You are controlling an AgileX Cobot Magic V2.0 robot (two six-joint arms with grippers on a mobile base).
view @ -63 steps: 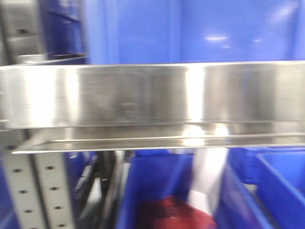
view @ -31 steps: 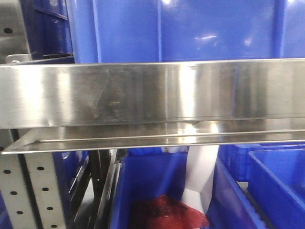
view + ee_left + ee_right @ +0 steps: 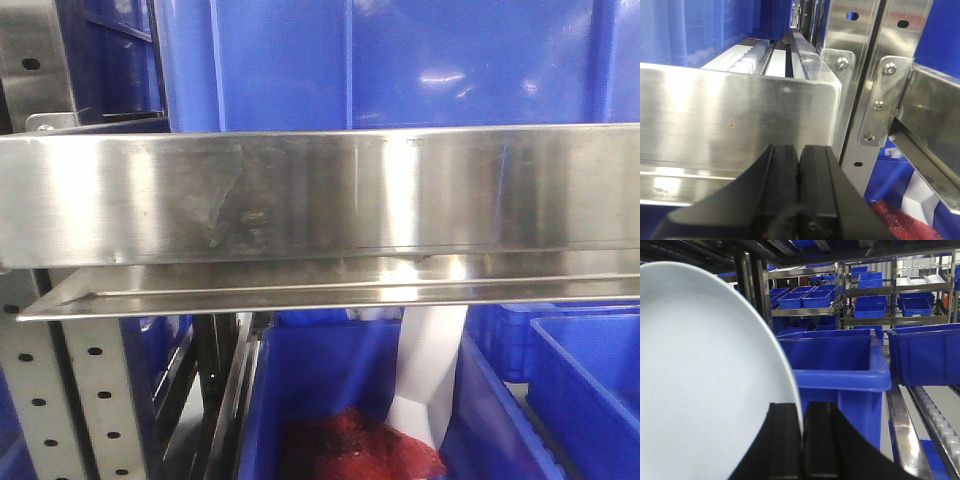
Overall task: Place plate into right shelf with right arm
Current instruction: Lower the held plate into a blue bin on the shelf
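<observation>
- Front-facing view: a long flat rail of the right shelf (image 3: 300, 195) spans the picture. A large blue bin (image 3: 400, 60) sits above the rail, and a perforated upright (image 3: 95, 400) stands at the lower left. Below the rail, a lower bin (image 3: 320, 380) holds red mesh (image 3: 350, 450) beside a white sheet (image 3: 430, 370).
- Left wrist view: the left gripper (image 3: 799, 190) has its black fingers pressed together, close in front of a steel rail. Bolted uprights (image 3: 880, 85) stand to the right.
- Right wrist view: the right gripper (image 3: 802, 430) pinches the rim of the plate (image 3: 700, 380). The plate stands on edge and fills the left side, held up in front of a blue tub (image 3: 840, 365). A roller track (image 3: 940, 425) runs at the lower right.
</observation>
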